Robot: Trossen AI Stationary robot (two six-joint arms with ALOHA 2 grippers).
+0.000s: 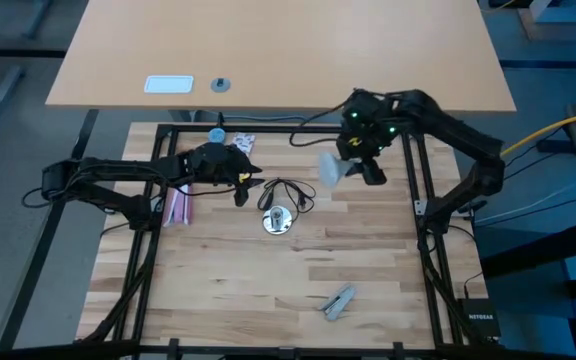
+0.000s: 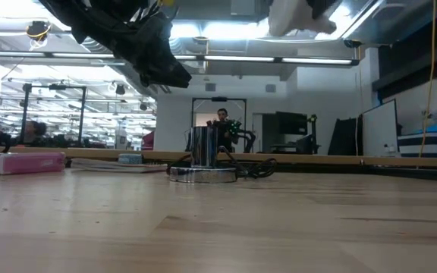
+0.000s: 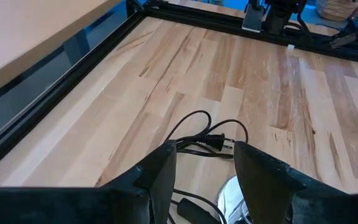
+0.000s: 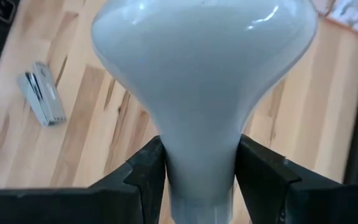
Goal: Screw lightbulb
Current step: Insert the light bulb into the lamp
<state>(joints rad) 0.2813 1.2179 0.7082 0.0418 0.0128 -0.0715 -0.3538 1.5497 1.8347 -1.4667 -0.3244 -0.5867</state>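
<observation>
I see the lightbulb [image 4: 204,81], smooth, frosted white and pear-shaped, its broad globe swelling out ahead of my right gripper [image 4: 199,168], whose two dark fingers clamp its narrow neck, held up off the table. My left gripper [image 3: 204,180] hovers with its fingers parted around nothing; just beyond and below them lies a shiny round silver disc [image 1: 276,221] with a looped black cord [image 3: 207,140] on the pale, streaky wooden table [image 1: 268,290].

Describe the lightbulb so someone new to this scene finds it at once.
Start at the right arm over the wooden table's far right part. Its right gripper is shut on the lightbulb by its narrow neck, held in the air. It is the only frosted-white pear shape; the shiny silver disc lies on the table.
</observation>
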